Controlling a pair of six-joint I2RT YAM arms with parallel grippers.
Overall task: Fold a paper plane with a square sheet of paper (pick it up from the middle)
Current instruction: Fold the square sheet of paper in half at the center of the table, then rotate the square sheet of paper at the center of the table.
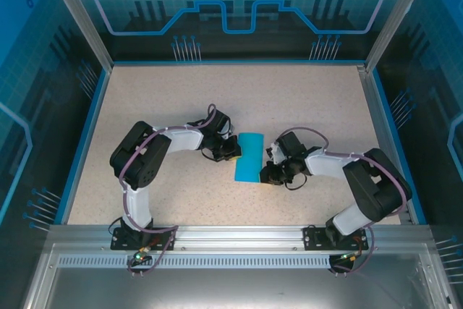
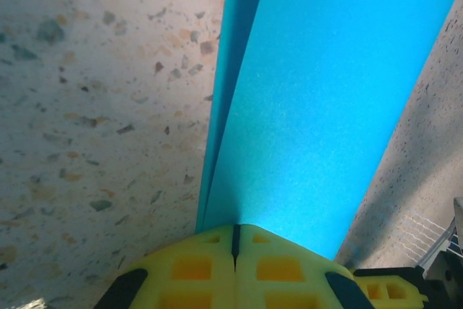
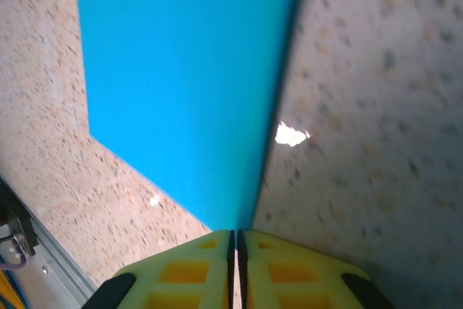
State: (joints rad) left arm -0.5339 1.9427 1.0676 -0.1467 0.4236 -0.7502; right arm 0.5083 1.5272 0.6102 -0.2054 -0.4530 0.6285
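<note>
The square sheet of paper (image 1: 250,157) is teal-blue and lies mid-table, doubled over into an upright rectangle. My left gripper (image 1: 230,151) is shut, and its yellow fingertips (image 2: 210,251) rest on the sheet's left side, where the two layers' loose edges lie. My right gripper (image 1: 270,172) is at the sheet's near right corner. There the paper's edge (image 3: 217,106) runs straight into the hairline slit between the jaws and casts a shadow on the table. No paper plane shape has formed.
The speckled beige table (image 1: 181,99) has a blue rim, with transparent walls on three sides. An aluminium rail (image 1: 231,235) runs along the near edge by both arm bases. A small white chip (image 3: 291,134) marks the table right of the paper.
</note>
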